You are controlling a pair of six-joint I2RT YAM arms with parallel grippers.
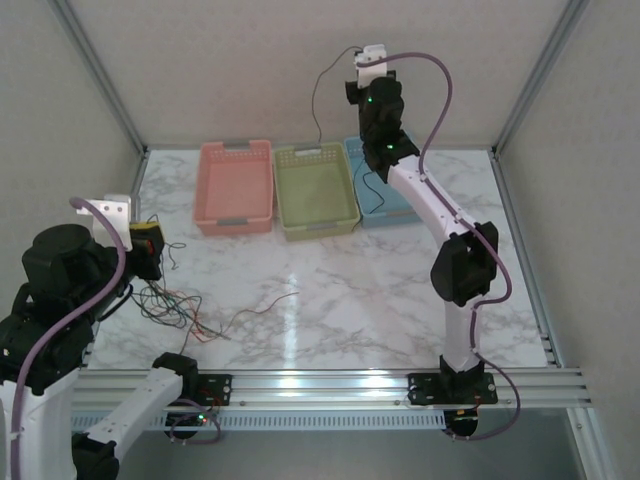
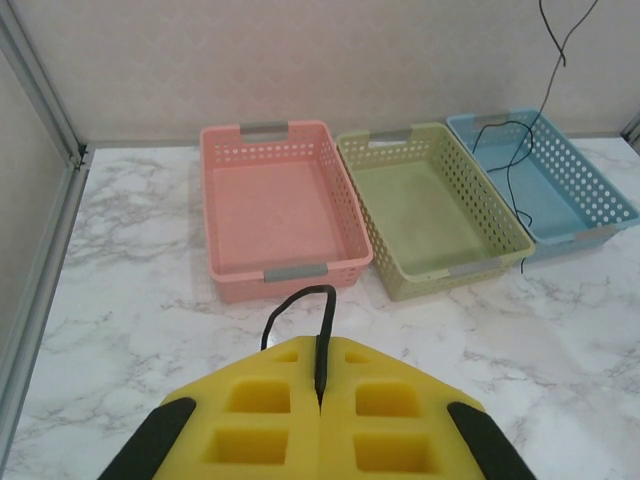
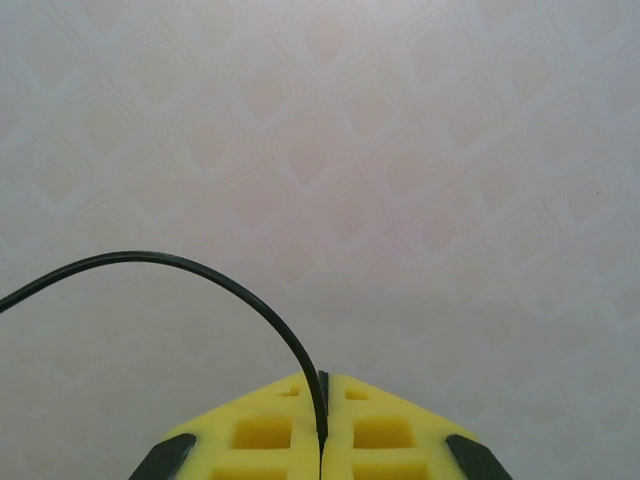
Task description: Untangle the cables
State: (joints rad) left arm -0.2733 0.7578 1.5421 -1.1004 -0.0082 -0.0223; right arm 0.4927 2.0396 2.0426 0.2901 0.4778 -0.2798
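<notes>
Cables [image 1: 172, 305] in black, red and green lie knotted on the table [image 1: 330, 300], seen from above just beside my left gripper [image 1: 148, 247]. My right gripper [image 1: 368, 58] hangs high over the blue basket [image 1: 392, 212], and a black cable [image 1: 315, 100] trails from it down into that basket.

Left wrist: pads [image 2: 260, 400] pressed together on a black loop [image 2: 312, 290]; I can't tell whether it's the same strand.

Right wrist: pads pinching the black cable.

I judge the step is drawing one strand free. Next I'd lower it and release it into the basket.

Row of baskets [image 1: 312, 155] at the table's [image 1: 400, 300] back; cables [image 1: 172, 305] on the table, near left
</notes>
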